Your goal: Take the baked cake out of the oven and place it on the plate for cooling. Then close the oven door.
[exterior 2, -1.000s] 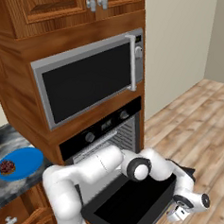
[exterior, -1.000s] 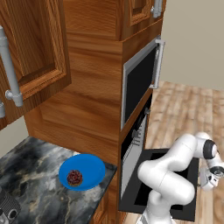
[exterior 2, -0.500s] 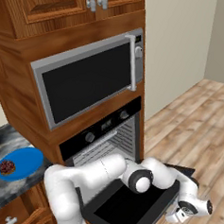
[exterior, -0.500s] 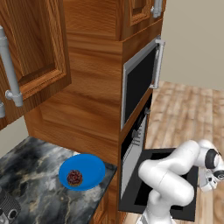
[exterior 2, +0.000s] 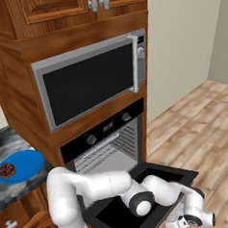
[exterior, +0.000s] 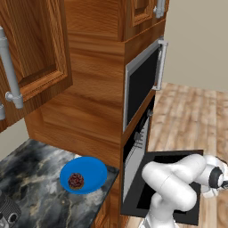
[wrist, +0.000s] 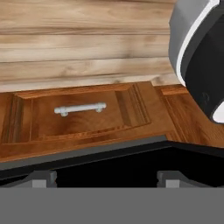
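Inspection, from the left. The baked cake [exterior: 76, 180] sits on the plate [exterior: 91, 169], left of its centre, and the plate rests on the dark marble bench [exterior: 31, 171] beside the oven [exterior 2: 106, 152]. The first part of the task therefore reads as done. Right of that, the oven door [exterior: 176, 156] hangs fully down and flat, its dark inner face up, the wire racks [exterior 2: 102, 155] exposed. The arm is folded low over the door, with the hand [exterior 2: 190, 221] below the door's free edge. The hand view shows the dark door edge and a drawer front [wrist: 81, 114] beneath. The fingers stand apart, grasping nothing. Judgement: door closing is the step in hand. The next move calls for getting under the free edge and lifting it upward toward the oven.
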